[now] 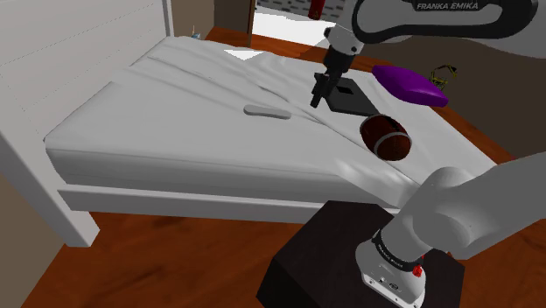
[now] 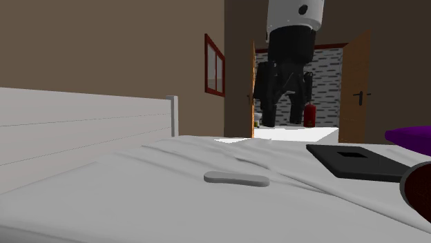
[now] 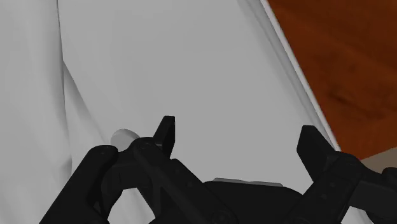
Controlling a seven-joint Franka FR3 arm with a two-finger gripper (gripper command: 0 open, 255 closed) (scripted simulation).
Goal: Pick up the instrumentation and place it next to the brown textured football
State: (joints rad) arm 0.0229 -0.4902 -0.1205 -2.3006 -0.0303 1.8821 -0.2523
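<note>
A small, flat grey oblong device lies on the white bed, also low on the sheet in the second exterior view. A dark brown football rests near the bed's edge towards the shoulder view's right. Between them and farther back lies a flat black square slab. My gripper hangs open above the sheet just beside the slab, well above the bed. Nothing is between its fingers; a pale rounded end peeks out beside one finger.
A purple cushion lies behind the football. A white headboard borders the bed. Beyond it stand open wooden doors, a red fire extinguisher and a framed window. Wooden floor surrounds the dark stand.
</note>
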